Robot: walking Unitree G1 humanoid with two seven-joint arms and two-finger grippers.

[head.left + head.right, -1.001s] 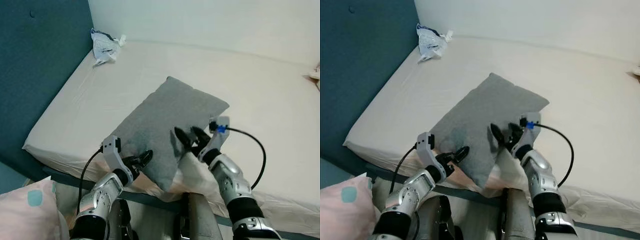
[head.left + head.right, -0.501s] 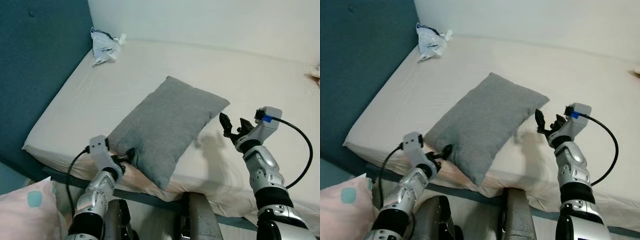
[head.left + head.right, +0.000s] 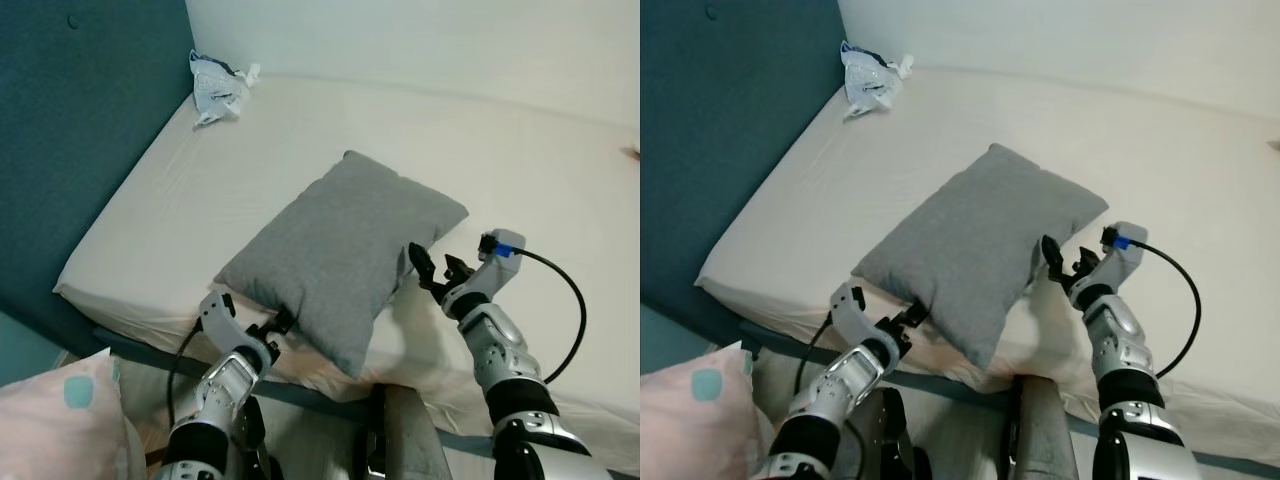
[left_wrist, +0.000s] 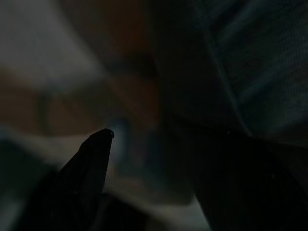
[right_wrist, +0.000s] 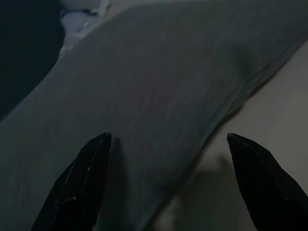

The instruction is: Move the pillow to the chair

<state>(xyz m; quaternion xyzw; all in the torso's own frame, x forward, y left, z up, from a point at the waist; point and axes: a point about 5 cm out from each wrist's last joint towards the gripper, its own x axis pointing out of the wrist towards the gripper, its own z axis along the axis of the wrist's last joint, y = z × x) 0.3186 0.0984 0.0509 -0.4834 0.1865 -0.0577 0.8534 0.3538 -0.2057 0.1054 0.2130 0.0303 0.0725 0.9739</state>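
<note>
Pillow position: the grey rectangular fabric pillow (image 3: 345, 255) lies flat on the cream-sheeted bed (image 3: 520, 180), close to the near edge, with one corner overhanging it. Its long axis is seen to run diagonally, from that near corner away toward the far right. It is flanked on one long side and the near short side. The right gripper (image 3: 432, 277) is held just beside the pillow's right edge with its two black fingers spread wide; in the right wrist view the edge is framed between the fingers (image 5: 82, 183), apparently so that it can be pinched. The left gripper (image 3: 277, 325) is placed at the near-left edge, by the mattress rim; its fingers are parted. A crumpled white bag (image 3: 215, 88) lies at the far corner by the teal headboard (image 3: 80, 130).
</note>
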